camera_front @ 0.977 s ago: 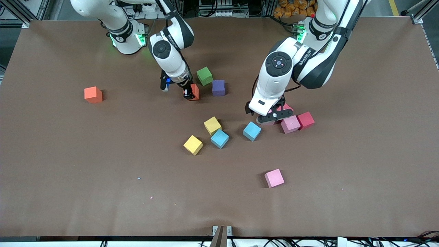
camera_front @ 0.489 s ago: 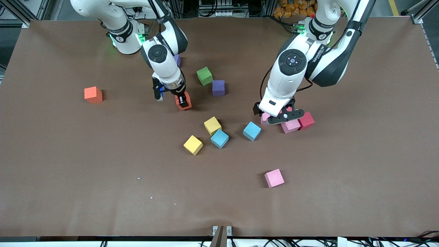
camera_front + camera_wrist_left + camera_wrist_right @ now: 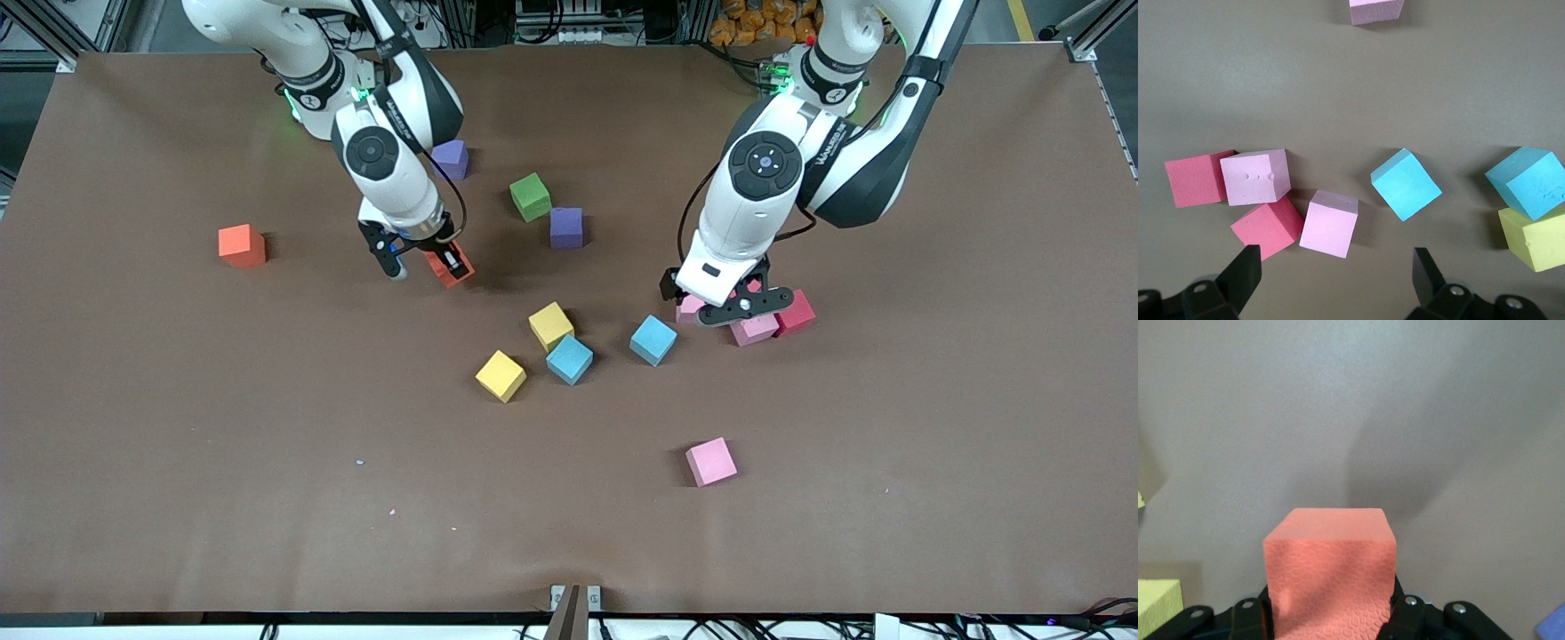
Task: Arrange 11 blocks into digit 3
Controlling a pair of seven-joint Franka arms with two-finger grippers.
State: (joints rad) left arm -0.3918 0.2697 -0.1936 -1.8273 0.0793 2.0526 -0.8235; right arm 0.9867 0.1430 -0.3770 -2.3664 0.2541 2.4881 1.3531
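My right gripper (image 3: 449,263) (image 3: 1330,617) hangs over bare table, shut on an orange block (image 3: 442,270) (image 3: 1330,577). My left gripper (image 3: 725,300) (image 3: 1335,272) stands open, high over a cluster of two pink blocks (image 3: 1256,177) (image 3: 1330,223) and two red blocks (image 3: 1195,179) (image 3: 1268,227); nothing is between its fingers. Loose blocks lie scattered: orange (image 3: 242,245), two purple (image 3: 451,158) (image 3: 565,228), green (image 3: 530,196), two yellow (image 3: 551,325) (image 3: 500,375), two light blue (image 3: 569,359) (image 3: 653,340), and a lone pink (image 3: 710,461). No digit 3 shape shows.
The brown table (image 3: 267,498) has wide bare stretches nearer the front camera and at both ends. Cables and racks line the edge by the arms' bases.
My right gripper has carried the orange block away from the green and purple blocks toward the right arm's end, uncovering a second purple block. My left gripper has shifted slightly over the pink and red cluster.
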